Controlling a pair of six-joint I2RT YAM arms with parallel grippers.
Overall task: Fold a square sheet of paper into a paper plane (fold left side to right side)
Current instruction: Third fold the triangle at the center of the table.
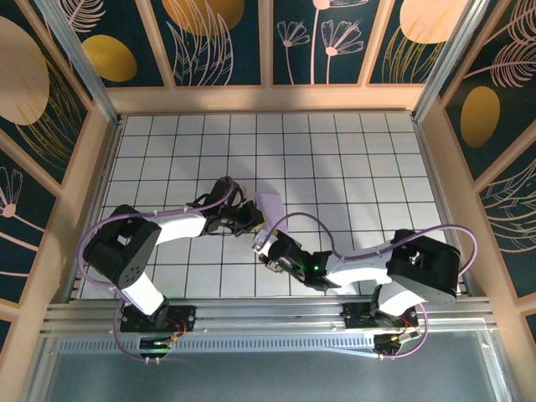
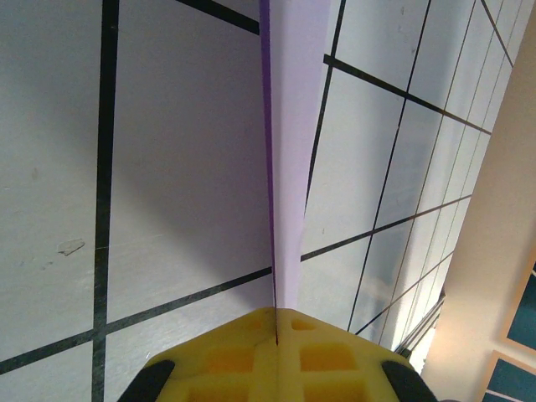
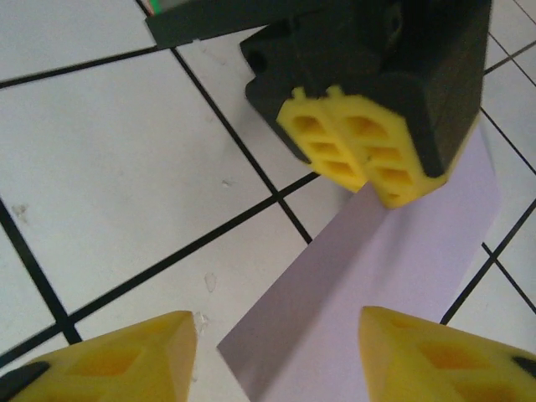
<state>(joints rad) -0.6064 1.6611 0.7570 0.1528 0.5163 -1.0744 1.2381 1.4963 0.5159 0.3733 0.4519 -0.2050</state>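
The pale lavender sheet of paper [image 1: 270, 204] lies mid-table, partly lifted. My left gripper [image 1: 249, 219] is shut on its left edge. In the left wrist view the paper [image 2: 293, 126] runs edge-on straight out from between the closed yellow fingertips [image 2: 251, 335] of the left gripper [image 2: 276, 316]. My right gripper [image 1: 265, 246] sits just in front of the sheet, open. In the right wrist view its two yellow fingertips [image 3: 126, 360] straddle the near corner of the paper [image 3: 394, 268] without touching it, and the left gripper's pinched fingers [image 3: 360, 151] hold the far side.
The white grid-tiled floor [image 1: 352, 159] stretches out behind and to both sides of the paper. Wooden side walls [image 1: 452, 209] and the back wall box the workspace in. An aluminium rail [image 1: 268, 314] carries both arm bases along the near edge.
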